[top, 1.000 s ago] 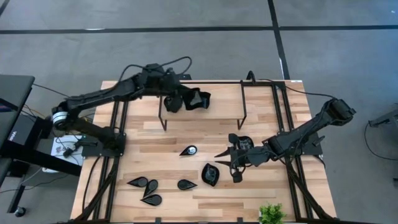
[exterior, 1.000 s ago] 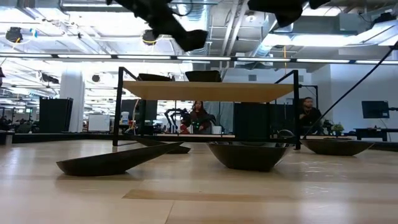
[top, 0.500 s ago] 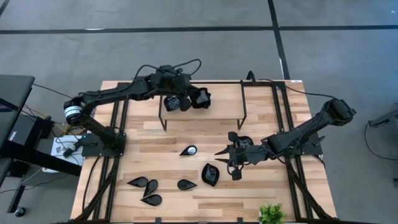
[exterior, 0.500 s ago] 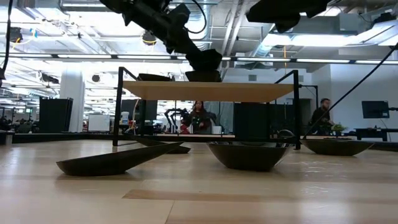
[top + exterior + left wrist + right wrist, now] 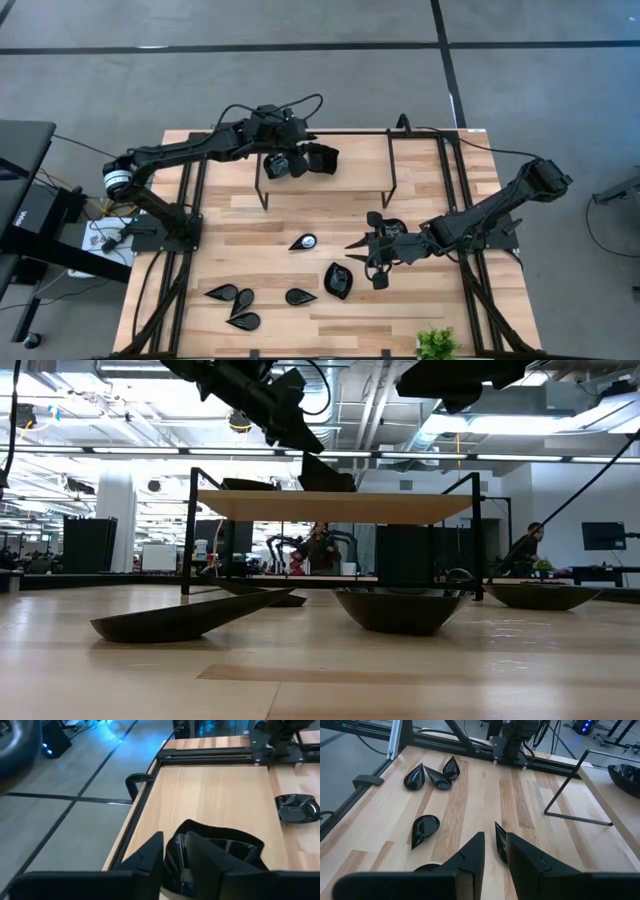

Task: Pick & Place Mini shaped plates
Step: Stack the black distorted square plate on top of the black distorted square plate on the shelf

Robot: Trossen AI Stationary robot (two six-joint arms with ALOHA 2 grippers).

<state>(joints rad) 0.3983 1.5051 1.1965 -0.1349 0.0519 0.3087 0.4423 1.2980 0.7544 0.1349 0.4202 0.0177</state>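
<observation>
Overhead, the left gripper hung above the raised shelf at the tabletop's far side, its fingers a little apart and straddling the rim of a stack of glossy black plates that sat on the shelf — one more dish lay apart on the shelf's wood. The right gripper hung well above the middle of the tabletop, fingers slightly spread with nothing between them, beside a wavy plate. Teardrop plates — one near the centre, four toward the front left — lay scattered on the wood.
</observation>
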